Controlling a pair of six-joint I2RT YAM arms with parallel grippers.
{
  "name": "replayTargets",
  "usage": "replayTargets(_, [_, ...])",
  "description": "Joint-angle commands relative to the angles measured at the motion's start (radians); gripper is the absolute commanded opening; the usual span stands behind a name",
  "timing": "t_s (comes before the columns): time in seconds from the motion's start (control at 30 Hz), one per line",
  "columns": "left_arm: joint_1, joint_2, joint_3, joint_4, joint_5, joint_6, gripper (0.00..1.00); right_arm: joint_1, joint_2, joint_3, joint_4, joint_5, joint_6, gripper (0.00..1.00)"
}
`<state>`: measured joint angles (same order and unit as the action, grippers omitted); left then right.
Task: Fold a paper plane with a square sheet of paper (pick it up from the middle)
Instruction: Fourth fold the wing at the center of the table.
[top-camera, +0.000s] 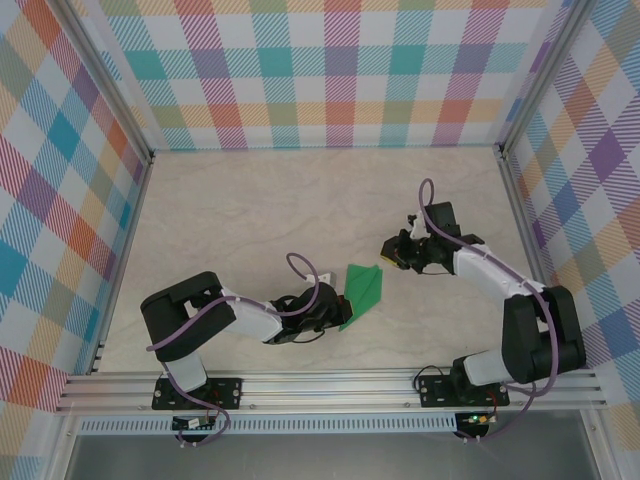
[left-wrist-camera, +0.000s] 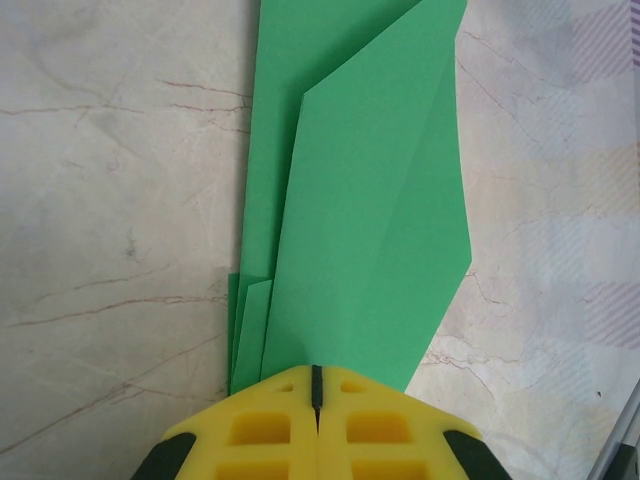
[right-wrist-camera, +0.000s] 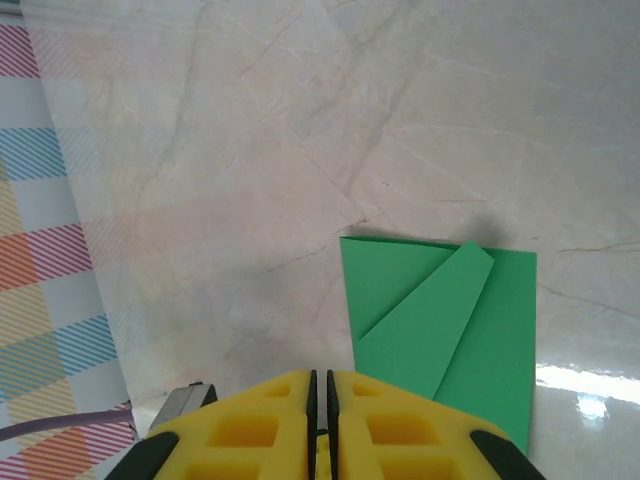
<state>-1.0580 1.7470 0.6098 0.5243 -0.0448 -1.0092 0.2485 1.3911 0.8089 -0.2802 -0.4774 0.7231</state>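
Note:
The square sheet of paper (top-camera: 365, 290) is green and folded into a long narrow shape with layered flaps. It lies low over the marble table, near the middle. My left gripper (top-camera: 340, 308) is shut on its near left end; in the left wrist view the yellow fingers (left-wrist-camera: 250, 430) meet at the gripper's tip (left-wrist-camera: 316, 385) and the paper (left-wrist-camera: 370, 200) fans away from them. My right gripper (top-camera: 390, 250) hovers just off the sheet's far right end. In the right wrist view that gripper (right-wrist-camera: 321, 385) shows a thin slit between its pads with nothing in it, and the paper (right-wrist-camera: 440, 320) lies to its right.
The marble tabletop (top-camera: 250, 210) is boxed in by chequered walls (top-camera: 320, 70) at the back and both sides. An aluminium rail (top-camera: 330, 385) runs along the near edge where both arm bases are bolted. Bare table stretches behind and left of the paper.

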Motion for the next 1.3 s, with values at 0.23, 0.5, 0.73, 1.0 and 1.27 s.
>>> replayTargets(0.23, [-0.017, 0.128, -0.012, -0.199, 0.05, -0.016, 0.03, 0.001, -0.031, 0.093, -0.193, 0.008, -0.054, 0.15])
replayTargets(0.5, [-0.017, 0.103, -0.028, -0.21, 0.048, 0.003, 0.03, 0.009, -0.025, 0.073, -0.142, -0.044, -0.025, 0.16])
replayTargets(0.73, [-0.016, 0.098, -0.036, -0.221, 0.041, 0.015, 0.03, 0.089, -0.019, -0.059, 0.043, -0.046, 0.035, 0.12])
replayTargets(1.0, [-0.016, 0.084, -0.031, -0.234, 0.037, 0.014, 0.03, 0.229, 0.118, -0.093, 0.189, 0.005, 0.079, 0.06])
replayTargets(1.27, [-0.016, 0.077, -0.029, -0.241, 0.035, 0.015, 0.03, 0.257, 0.25, -0.071, 0.226, 0.064, 0.096, 0.02])
